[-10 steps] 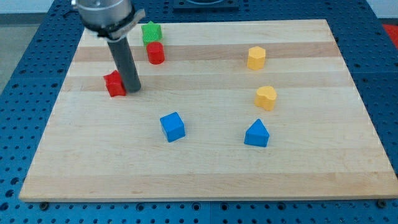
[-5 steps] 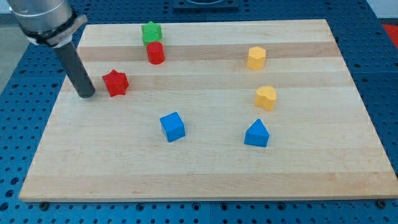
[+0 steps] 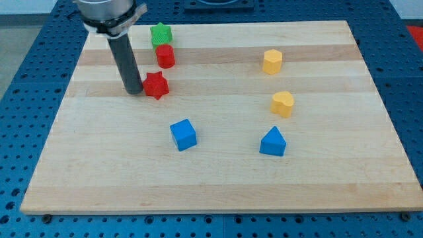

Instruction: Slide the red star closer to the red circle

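Observation:
The red star (image 3: 156, 85) lies on the wooden board (image 3: 218, 165) at the upper left. The red circle (image 3: 165, 56) stands a short way above it, slightly to the right. My tip (image 3: 134, 90) rests on the board right at the star's left side, touching it or nearly so. The dark rod rises from the tip toward the view's top left.
A green star (image 3: 160, 34) sits just above the red circle. A yellow hexagon (image 3: 272, 61) and a yellow heart (image 3: 283, 104) are at the right. A blue cube (image 3: 183, 134) and a blue triangle (image 3: 273, 142) lie lower in the middle.
My tip went from the star's right side round to its left, then moved right. The red star slid right, to just below the red circle.

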Action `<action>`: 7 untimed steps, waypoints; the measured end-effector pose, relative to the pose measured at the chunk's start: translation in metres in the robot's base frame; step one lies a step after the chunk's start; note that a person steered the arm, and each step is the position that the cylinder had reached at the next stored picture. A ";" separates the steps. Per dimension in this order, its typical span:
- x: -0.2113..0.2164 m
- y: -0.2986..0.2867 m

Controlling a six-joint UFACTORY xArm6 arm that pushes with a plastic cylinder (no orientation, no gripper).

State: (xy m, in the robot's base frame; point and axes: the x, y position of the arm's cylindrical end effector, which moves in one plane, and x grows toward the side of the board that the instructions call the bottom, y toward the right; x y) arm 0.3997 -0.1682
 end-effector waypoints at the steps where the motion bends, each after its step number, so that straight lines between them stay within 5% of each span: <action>1: 0.027 0.001; 5: -0.051 0.029; 7: -0.008 0.032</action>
State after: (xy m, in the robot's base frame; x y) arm 0.3916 -0.1362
